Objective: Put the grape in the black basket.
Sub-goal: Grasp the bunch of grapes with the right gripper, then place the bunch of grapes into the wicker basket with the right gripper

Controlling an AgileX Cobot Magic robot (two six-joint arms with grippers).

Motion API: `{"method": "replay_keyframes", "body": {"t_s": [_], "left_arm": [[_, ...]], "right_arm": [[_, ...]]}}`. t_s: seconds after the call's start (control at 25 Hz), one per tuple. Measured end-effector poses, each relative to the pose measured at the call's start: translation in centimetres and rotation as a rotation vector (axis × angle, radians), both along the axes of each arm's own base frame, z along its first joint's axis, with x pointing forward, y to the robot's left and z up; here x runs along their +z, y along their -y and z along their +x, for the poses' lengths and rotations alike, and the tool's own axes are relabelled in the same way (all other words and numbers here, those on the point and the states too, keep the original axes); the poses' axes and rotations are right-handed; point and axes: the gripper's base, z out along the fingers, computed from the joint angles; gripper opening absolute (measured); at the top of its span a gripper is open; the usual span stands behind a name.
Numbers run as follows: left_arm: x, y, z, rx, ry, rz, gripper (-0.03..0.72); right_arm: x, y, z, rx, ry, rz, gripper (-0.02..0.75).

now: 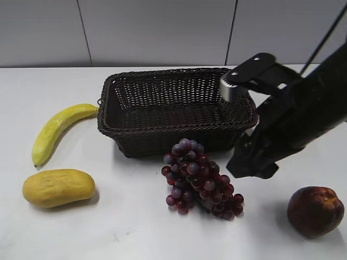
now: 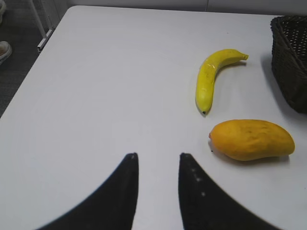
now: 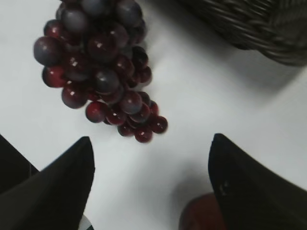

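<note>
The right gripper [image 3: 151, 184] hangs with fingers spread wide and empty, just beside the grape [image 1: 199, 179]. The left gripper [image 2: 158, 165] is parted, idle. Nothing is grasped yet; pick and drop remain. The grape, a dark red-purple cluster, lies on the table before the basket [image 1: 135, 127].

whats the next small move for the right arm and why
Probably ease the right gripper left and down over the grape: its fingers are spread wide and empty, the bunch lies just to its left on the table, outside the black basket.
</note>
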Motion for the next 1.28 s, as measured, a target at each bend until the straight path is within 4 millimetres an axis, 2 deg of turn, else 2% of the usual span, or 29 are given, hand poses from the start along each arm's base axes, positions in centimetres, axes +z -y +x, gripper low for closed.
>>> {"method": "replay_keyframes", "body": {"t_s": [0.08, 0.16, 0.28, 0.6, 0.68, 0.76, 0.92, 1.08, 1.28], "left_arm": [[0.0, 0.0, 0.0, 0.0, 0.0, 0.0, 0.235], [0.0, 0.0, 0.0, 0.0, 0.0, 0.0, 0.232], [0.0, 0.0, 0.0, 0.0, 0.0, 0.0, 0.232], [0.0, 0.0, 0.0, 0.0, 0.0, 0.0, 0.232], [0.0, 0.0, 0.0, 0.0, 0.0, 0.0, 0.232], [0.0, 0.0, 0.0, 0.0, 0.0, 0.0, 0.232], [0.0, 0.0, 0.0, 0.0, 0.0, 0.0, 0.232], [0.0, 0.0, 0.0, 0.0, 0.0, 0.0, 0.232], [0.0, 0.0, 0.0, 0.0, 0.0, 0.0, 0.232]], "right_arm": [[-0.8, -1.7, 0.3, 0.059, -0.009, -0.017, 0.572], [-1.6, -3.1, 0.4, 0.096, -0.02, -0.027, 0.623], [-3.2, -4.7, 0.9, 0.124, -0.054, -0.05, 0.667], [-7.0, -6.4, 2.4, 0.133, -0.124, -0.102, 0.674], [-7.4, -6.5, 2.4, 0.133, -0.134, -0.108, 0.644], [-7.5, -6.5, 2.4, 0.133, -0.137, -0.111, 0.572], [-7.5, -6.5, 2.4, 0.134, -0.138, -0.111, 0.295], [-6.7, -6.4, 2.3, 0.134, -0.123, -0.098, 0.276], [-3.2, -5.9, 1.6, 0.144, -0.07, -0.052, 0.275]]}}
